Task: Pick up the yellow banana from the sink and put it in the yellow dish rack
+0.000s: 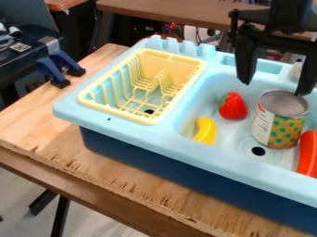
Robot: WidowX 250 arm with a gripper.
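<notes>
The open-topped can [280, 121] stands upright in the light blue toy sink [139, 135], just beside the drain hole [258, 151], and the black gripper [275, 89] hangs over it with its jaws spread wide and nothing held between them. Around the can lie a strawberry [232, 106], a yellow banana [205, 131] and, at the view's right edge, a red-orange sausage-like piece [307, 153]. Farther left, a pale yellow dish rack [117, 112] sits in the sink's left basin, above the wooden tabletop [37, 121].
</notes>
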